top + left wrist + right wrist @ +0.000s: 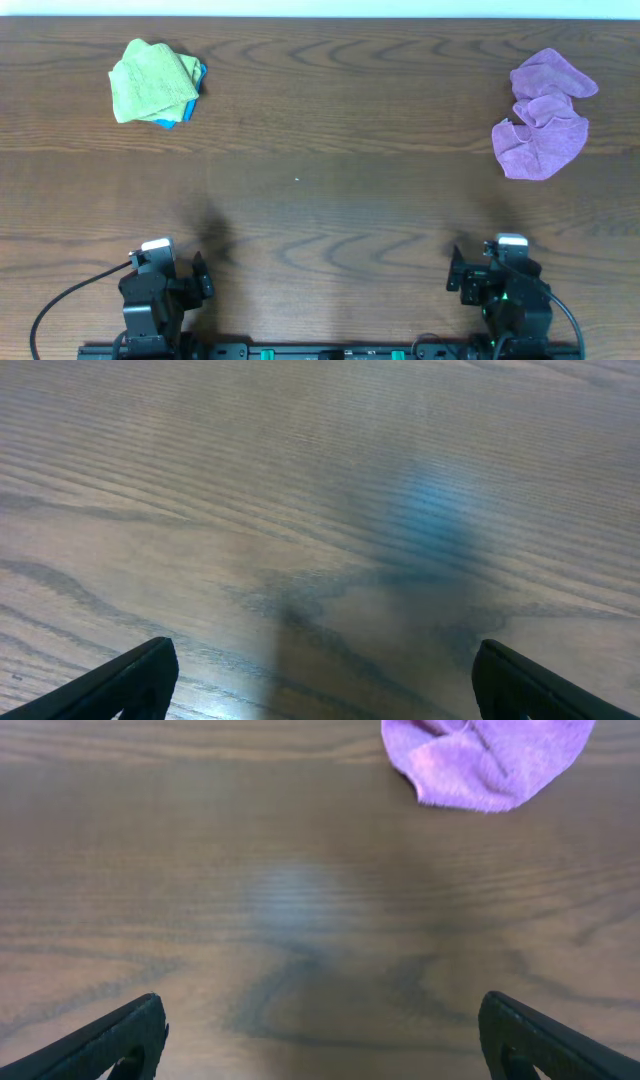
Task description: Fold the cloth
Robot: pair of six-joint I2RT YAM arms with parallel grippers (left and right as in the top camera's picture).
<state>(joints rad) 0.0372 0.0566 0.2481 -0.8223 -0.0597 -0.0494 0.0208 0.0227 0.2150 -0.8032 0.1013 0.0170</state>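
Note:
A crumpled purple cloth [541, 116] lies at the far right of the wooden table; its lower edge also shows at the top of the right wrist view [490, 758]. A green cloth [152, 80] lies folded on top of a blue cloth [196, 88] at the far left. My left gripper [203, 275] sits at the near left edge, open and empty over bare wood [320, 670]. My right gripper [453, 272] sits at the near right edge, open and empty [320, 1035], well short of the purple cloth.
The wooden table [320, 200] spans the whole view. Black cables run from both grippers back toward the near edge [70, 295].

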